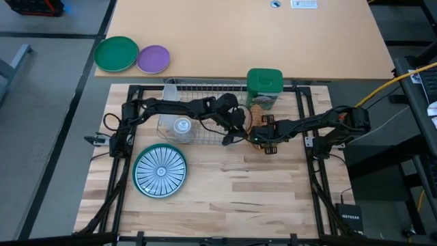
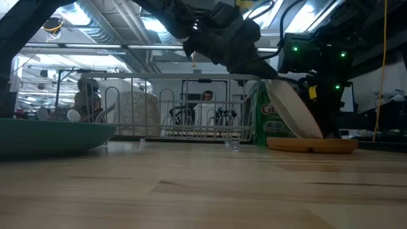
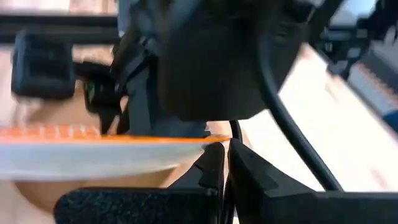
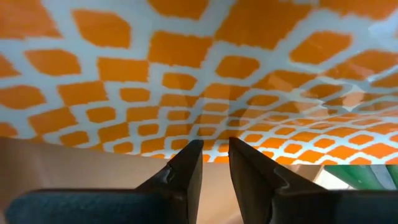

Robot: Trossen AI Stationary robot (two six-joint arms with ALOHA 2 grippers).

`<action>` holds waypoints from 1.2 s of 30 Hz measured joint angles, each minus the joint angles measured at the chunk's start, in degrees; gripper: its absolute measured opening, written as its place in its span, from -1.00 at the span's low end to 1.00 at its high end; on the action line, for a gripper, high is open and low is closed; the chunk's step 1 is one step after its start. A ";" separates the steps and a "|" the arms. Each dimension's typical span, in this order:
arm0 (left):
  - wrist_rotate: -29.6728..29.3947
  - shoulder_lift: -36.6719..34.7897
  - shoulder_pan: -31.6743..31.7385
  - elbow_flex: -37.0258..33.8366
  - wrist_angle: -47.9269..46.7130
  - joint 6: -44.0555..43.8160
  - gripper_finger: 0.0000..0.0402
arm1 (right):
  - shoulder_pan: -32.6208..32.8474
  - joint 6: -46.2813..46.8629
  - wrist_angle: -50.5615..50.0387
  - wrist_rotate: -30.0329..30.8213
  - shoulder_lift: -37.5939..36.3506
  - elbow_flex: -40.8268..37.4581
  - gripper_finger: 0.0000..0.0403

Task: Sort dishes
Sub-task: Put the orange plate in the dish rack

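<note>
An orange-and-white patterned plate (image 2: 291, 108) stands tilted, with its lower rim on a brown plate (image 2: 311, 145) that lies on the table in front of the green canister (image 1: 264, 87). My left gripper (image 1: 237, 127) is shut on its raised rim. My right gripper (image 1: 263, 137) is low beside the plate's patterned face (image 4: 199, 68). Its fingers are a narrow gap apart, with the tips by the plate's lower edge, and I cannot tell whether they touch it. A teal-and-white striped plate (image 1: 160, 171) lies flat at the near left. My left gripper pinches the orange plate's raised rim (image 3: 208, 144) between its two fingers, coming from the table's left and slanting down. The plate is tilted, its white underside (image 2: 286, 102) toward the left arm and its lower rim (image 2: 316, 135) resting on the brown plate.
A wire dish rack (image 1: 198, 113) holding a pale dish (image 1: 181, 126) stands behind the left arm. Plain green (image 1: 116, 54) and purple (image 1: 153, 59) plates lie on the far table. Open wood lies toward the near edge (image 1: 246, 198). People show beyond the rack in the low view.
</note>
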 joint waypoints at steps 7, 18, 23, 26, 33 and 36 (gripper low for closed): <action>-0.38 -0.07 -0.15 0.12 -0.49 15.20 -0.93 | 0.04 -0.17 -0.09 -0.21 0.00 0.08 -0.57; -1.33 -0.11 -0.13 0.28 0.17 30.12 -0.93 | 0.04 -1.88 -0.11 -0.86 0.02 0.26 -0.57; -5.79 -1.14 -0.52 0.31 -0.06 34.02 -0.93 | 0.09 -3.81 0.37 -1.89 -0.07 0.46 -0.57; -10.59 -2.19 -0.78 0.28 -0.80 35.07 -0.93 | 0.09 -4.18 0.62 -1.97 -0.11 0.46 -0.57; -15.13 -3.81 -0.89 0.20 0.33 36.08 -0.92 | 0.13 -4.21 0.95 -1.87 -0.11 0.37 -0.57; -18.22 -4.53 -0.96 0.20 1.34 36.04 -0.92 | 0.13 -4.26 1.23 -1.85 -0.11 0.31 -0.57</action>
